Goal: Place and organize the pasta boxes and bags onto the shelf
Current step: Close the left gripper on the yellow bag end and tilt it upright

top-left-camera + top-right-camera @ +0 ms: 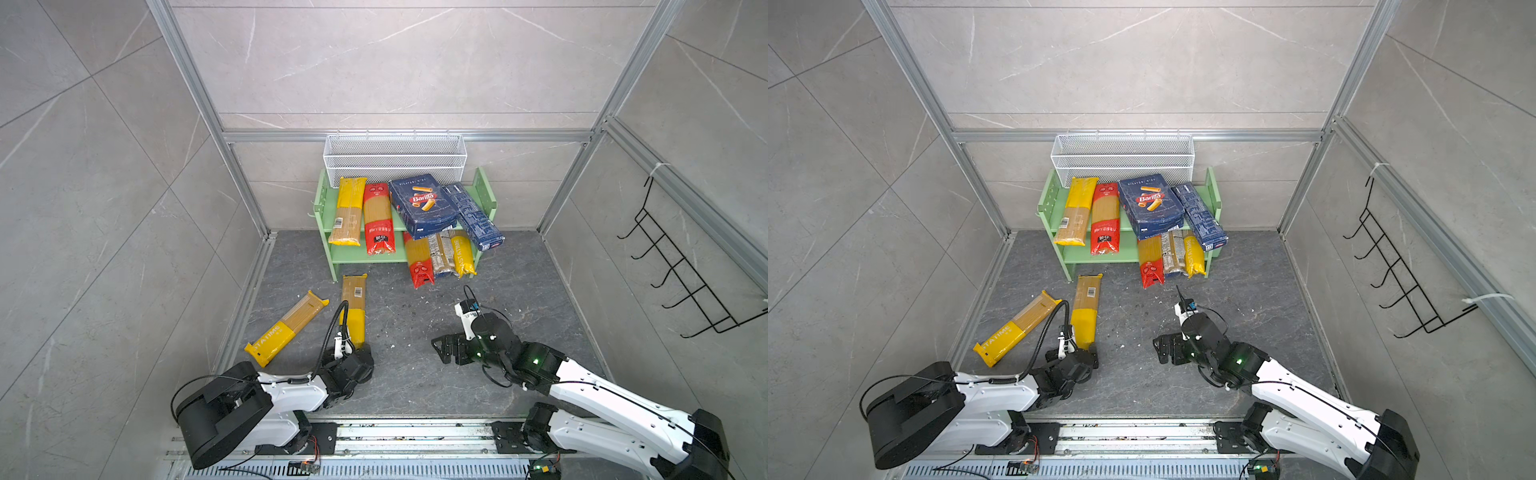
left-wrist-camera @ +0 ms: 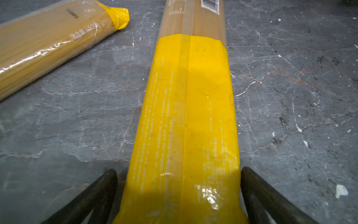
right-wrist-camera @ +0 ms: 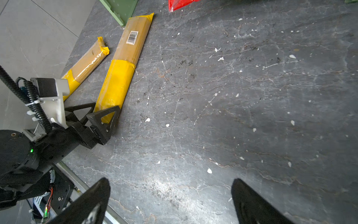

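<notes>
A yellow spaghetti bag (image 1: 354, 307) (image 1: 1086, 311) (image 2: 189, 116) (image 3: 124, 64) lies on the dark floor, pointing at the shelf (image 1: 353, 257) (image 1: 1096, 257). My left gripper (image 1: 351, 352) (image 1: 1077, 353) (image 2: 178, 170) (image 3: 104, 110) is open, its fingers straddling the bag's near end with small gaps. A second yellow bag (image 1: 286, 328) (image 2: 48, 42) lies to its left. The upper tier holds two bags, the Barilla box (image 1: 422, 205) and the narrow blue box (image 1: 473, 216). Three bags (image 1: 442, 255) jut from the lower tier. My right gripper (image 1: 438, 348) (image 1: 1158, 349) (image 3: 170, 182) hangs open over bare floor.
A white wire-mesh basket (image 1: 395, 158) hangs behind the shelf. A black wire hook rack (image 1: 681, 270) is fixed on the right wall. Aluminium frame posts edge the floor, and the arms' base rail (image 1: 415, 436) runs along the front. Pale crumbs dot the floor.
</notes>
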